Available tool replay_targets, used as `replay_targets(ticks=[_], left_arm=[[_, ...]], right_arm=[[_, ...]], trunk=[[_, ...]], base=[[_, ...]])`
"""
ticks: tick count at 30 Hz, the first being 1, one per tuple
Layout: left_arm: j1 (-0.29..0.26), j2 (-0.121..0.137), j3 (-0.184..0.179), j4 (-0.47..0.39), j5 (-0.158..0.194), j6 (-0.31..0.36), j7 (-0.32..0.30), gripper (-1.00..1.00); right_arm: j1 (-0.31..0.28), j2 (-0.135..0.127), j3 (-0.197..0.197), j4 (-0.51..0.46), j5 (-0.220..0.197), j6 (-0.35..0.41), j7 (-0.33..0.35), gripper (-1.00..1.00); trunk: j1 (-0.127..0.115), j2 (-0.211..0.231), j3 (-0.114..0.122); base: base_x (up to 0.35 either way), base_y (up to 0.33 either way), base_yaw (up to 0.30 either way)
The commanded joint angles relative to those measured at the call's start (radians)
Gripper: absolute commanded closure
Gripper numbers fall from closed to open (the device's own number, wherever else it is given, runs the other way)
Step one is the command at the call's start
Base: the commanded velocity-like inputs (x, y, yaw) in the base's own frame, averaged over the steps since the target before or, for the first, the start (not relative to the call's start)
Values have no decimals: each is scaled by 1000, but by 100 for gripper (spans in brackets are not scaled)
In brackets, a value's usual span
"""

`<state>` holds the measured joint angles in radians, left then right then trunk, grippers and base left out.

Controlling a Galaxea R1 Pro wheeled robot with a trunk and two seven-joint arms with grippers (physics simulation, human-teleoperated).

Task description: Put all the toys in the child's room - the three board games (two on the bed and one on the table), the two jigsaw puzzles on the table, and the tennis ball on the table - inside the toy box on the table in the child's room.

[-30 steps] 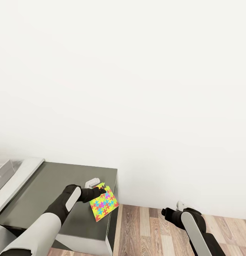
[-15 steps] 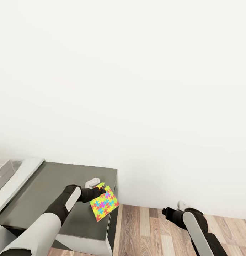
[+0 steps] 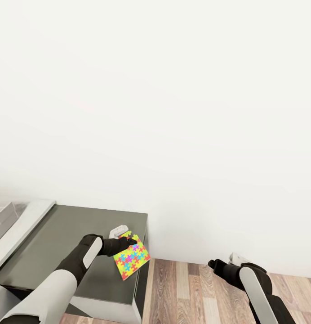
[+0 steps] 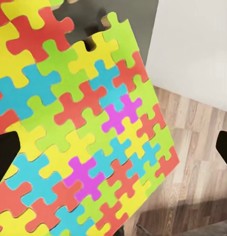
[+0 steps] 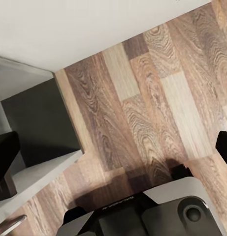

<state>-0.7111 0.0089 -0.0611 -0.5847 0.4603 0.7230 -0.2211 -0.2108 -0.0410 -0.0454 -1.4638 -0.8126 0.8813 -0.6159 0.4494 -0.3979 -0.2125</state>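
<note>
Partly off the dark tabletop (image 3: 61,234) corner, a bright jigsaw puzzle (image 3: 131,259) tilted, its far edge under the left claw (image 3: 131,243), grip unclear, small white object (image 3: 117,232) half hidden behind, right claw (image 3: 214,264) over wood floor (image 3: 191,292), spread unclear.

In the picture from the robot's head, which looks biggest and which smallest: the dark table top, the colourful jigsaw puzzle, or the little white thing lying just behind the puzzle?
As they look in the head view, largest to smallest:
1. table top, by far the biggest.
2. jigsaw puzzle, at the table's right edge, under the left gripper.
3. small white object, partly hidden by the gripper, so its full size is unsure.
</note>
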Motion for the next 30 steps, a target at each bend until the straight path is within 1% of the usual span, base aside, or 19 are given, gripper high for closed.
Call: replay_targets(ticks=[1,23,27,30], left_arm=[[-1,1,-3,-1,-1,2,-3,-100],[-1,4,-3,-5,1,1,-7,-100],[-1,4,-3,-17,3,2,-9,-100],[-1,5,-4,-44,4,4,-9,-100]], right_arm=[[-1,0,0,-1,-10,2,-10,-100],[-1,1,-1,-1,-10,2,-9,-100],[-1,1,-1,-1,-9,2,-9,-100],[-1,0,-1,-1,-9,2,-9,-100]], trunk=[[1,-2,-2],[1,-2,-2],[1,-2,-2],[1,-2,-2]], base=[[0,-38,0],[-29,-22,0],[0,0,0],[0,0,0]])
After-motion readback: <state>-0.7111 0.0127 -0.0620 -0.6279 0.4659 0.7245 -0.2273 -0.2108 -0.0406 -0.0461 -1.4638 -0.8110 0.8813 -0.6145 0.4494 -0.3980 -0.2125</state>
